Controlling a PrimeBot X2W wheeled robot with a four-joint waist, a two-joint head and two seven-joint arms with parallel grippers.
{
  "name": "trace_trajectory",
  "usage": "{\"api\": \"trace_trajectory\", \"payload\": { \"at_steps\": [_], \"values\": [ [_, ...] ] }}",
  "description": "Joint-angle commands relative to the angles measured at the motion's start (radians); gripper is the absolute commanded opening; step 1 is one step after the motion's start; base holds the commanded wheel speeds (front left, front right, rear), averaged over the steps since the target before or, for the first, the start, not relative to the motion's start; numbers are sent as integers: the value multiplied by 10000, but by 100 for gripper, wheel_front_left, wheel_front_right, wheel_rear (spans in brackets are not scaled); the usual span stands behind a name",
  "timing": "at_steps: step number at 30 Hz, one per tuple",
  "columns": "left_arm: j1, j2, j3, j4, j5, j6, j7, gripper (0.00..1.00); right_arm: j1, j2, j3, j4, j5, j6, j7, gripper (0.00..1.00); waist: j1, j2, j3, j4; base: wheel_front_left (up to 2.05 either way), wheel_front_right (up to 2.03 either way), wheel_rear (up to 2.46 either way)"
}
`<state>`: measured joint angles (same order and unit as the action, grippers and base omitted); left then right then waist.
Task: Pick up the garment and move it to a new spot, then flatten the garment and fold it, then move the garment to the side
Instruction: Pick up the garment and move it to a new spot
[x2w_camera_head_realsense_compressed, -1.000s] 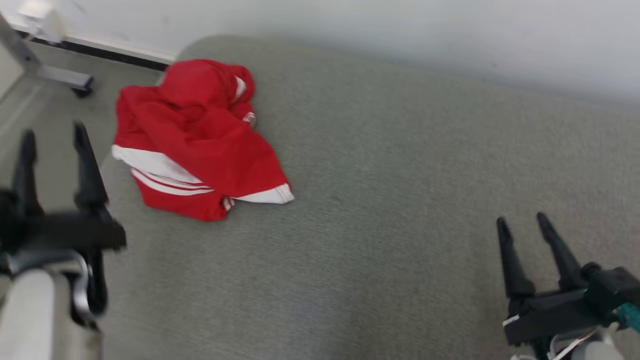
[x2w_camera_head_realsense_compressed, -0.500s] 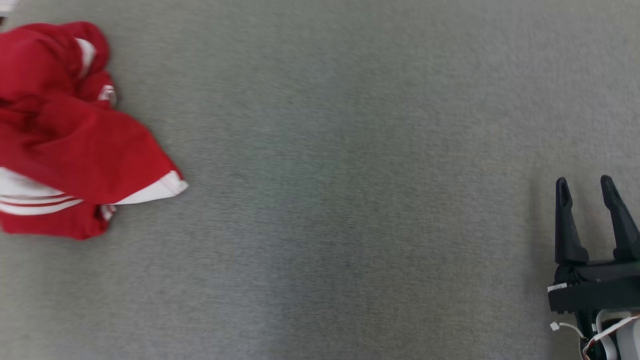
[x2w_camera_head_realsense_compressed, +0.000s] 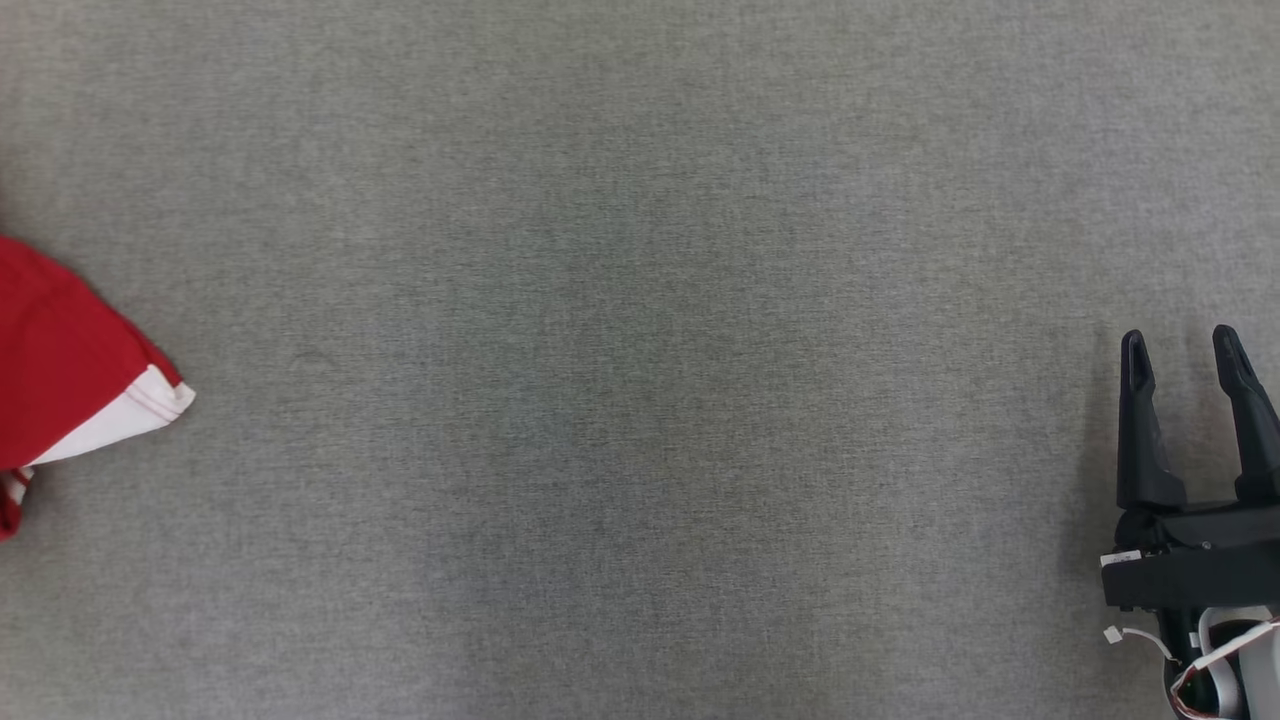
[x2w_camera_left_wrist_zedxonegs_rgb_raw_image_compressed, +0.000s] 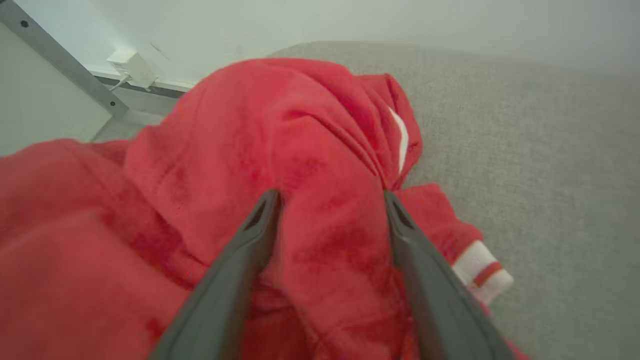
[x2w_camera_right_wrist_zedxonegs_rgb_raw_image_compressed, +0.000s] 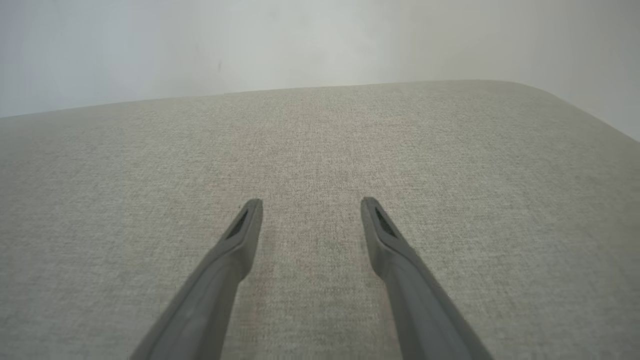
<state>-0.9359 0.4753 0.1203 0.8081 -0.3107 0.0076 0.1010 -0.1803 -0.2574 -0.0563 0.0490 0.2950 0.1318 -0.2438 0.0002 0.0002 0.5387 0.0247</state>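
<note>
Figure: start of the pick-up, as I judged it. The garment (x2w_camera_left_wrist_zedxonegs_rgb_raw_image_compressed: 280, 125), a crumpled red jersey of soft fuzzy fabric with white stripe trim, lay heaped near a rounded corner of the grey woven-fabric worktop (x2w_camera_head_realsense_compressed: 640, 400). In the head view its white-hemmed corner (x2w_camera_head_realsense_compressed: 60, 350) reached in from the left edge.

The left pincer (x2w_camera_left_wrist_zedxonegs_rgb_raw_image_compressed: 330, 196) stood with its two long dark fingers apart, straddling a raised ridge of red cloth and not yet closed on it. The right pincer (x2w_camera_head_realsense_compressed: 1179, 338) was likewise spread and carried nothing, hovering over bare worktop well apart from the jersey.

To do this step well, I would sink the left fingers a little deeper so that they close on the ridge itself and not on a single slippery layer. I would then lift straight up before carrying it toward the open middle. The soft fabric will probably sag and trail, so a firm bite matters.

Nothing stood on the worktop between the heap and the middle. Beyond the jersey were a slanted grey metal bar (x2w_camera_left_wrist_zedxonegs_rgb_raw_image_compressed: 60, 65), a small white box (x2w_camera_left_wrist_zedxonegs_rgb_raw_image_compressed: 131, 65) at the foot of the pale wall (x2w_camera_right_wrist_zedxonegs_rgb_raw_image_compressed: 300, 45), and the worktop's edge, close enough for a trailing sleeve to slip over.
</note>
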Motion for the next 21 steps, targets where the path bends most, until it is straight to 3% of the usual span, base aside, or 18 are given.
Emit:
{"api": "trace_trajectory", "payload": {
  "at_steps": [1, 8, 9, 10, 21],
  "values": [
    [-124, 60, 21, 182, -122, -42, 112, 100, -75, -7, -7, -4, -37, -21, -46, 100, -2, -2, 85, -111, 0, 0, 0],
    [-223, 199, -186, 1149, -67, -13, 654, 100, -162, 117, 248, 77, -91, -21, -34, 100, -2, -2, -84, -158, 0, 0, 0],
    [-225, 244, -260, 1176, 36, 2, 487, 61, -158, 132, 271, 102, -82, -21, -42, 100, -2, -2, -128, -162, 0, 0, 0],
    [-224, 295, -290, 1169, 100, 19, 221, 0, -147, 154, 293, 117, -80, -21, -49, 100, -2, -2, -168, -163, 0, 0, 0],
    [-1162, 575, -674, 747, 423, -510, -2566, 0, 6, 476, 668, 722, 102, -21, -155, 100, -2, -2, -1488, 141, 0, 0, 0]
  ]
}}
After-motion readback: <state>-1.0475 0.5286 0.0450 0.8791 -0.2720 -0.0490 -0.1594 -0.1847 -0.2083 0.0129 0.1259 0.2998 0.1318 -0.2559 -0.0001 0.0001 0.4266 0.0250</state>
